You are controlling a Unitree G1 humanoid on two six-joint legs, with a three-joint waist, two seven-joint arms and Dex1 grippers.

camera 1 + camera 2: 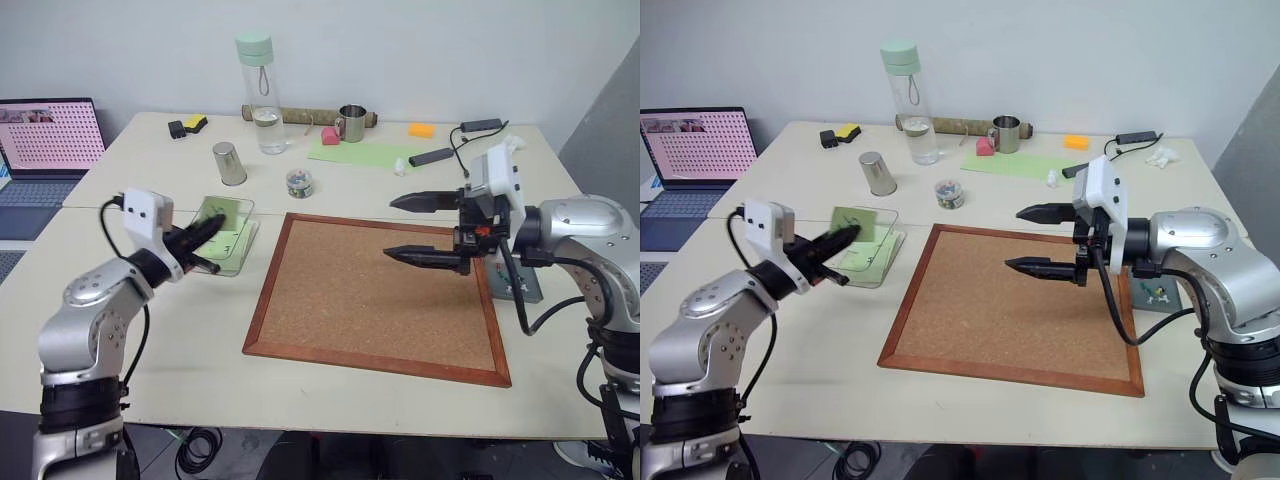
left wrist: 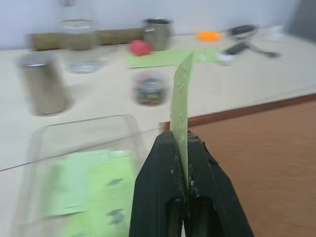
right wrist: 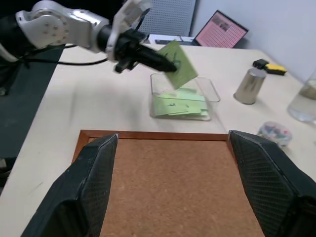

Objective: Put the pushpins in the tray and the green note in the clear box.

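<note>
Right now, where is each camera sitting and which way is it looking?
Head, both eyes: look forward and down at the corkboard; both arms show.
Left wrist: looks along the left gripper, shut on the green note.
Right wrist: looks along the open right gripper, toward the left gripper.
Both wrist views share the clear box.
</note>
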